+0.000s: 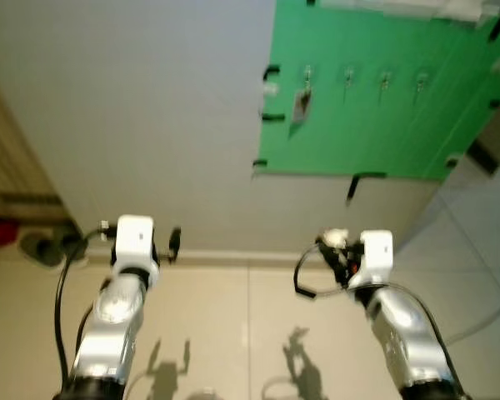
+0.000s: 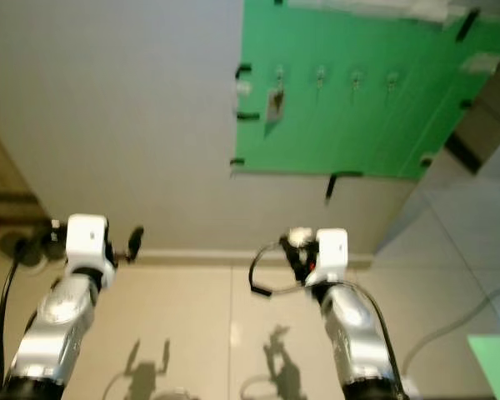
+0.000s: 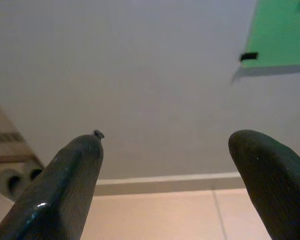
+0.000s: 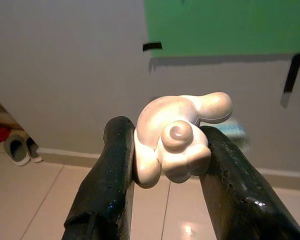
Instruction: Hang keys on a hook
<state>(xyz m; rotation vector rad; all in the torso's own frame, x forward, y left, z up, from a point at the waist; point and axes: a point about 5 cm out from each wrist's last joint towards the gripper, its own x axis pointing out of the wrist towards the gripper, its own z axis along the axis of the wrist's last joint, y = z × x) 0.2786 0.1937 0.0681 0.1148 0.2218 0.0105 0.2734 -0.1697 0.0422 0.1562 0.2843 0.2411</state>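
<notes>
A green board (image 1: pixel 375 108) is taped to the grey wall ahead, up and to the right. Across its top runs a row of small hooks (image 1: pixel 385 80). A small grey item (image 1: pixel 301 104) hangs from the leftmost hook. My right gripper (image 4: pixel 167 131) is shut on a cream rounded figure charm (image 4: pixel 177 135), pinched between both black fingers (image 4: pixel 107 170). From the head the charm (image 1: pixel 335 237) shows low, below the board and short of the wall. My left gripper (image 3: pixel 167 142) is open with nothing in it, facing the bare wall to the left of the board.
A pair of grey slippers (image 1: pixel 46 247) and a red item (image 1: pixel 0 229) lie at the foot of the wall on the left. The beige tiled floor (image 1: pixel 250 333) meets a pale skirting board (image 1: pixel 233 257). A thin cable (image 1: pixel 483 325) crosses the floor at right.
</notes>
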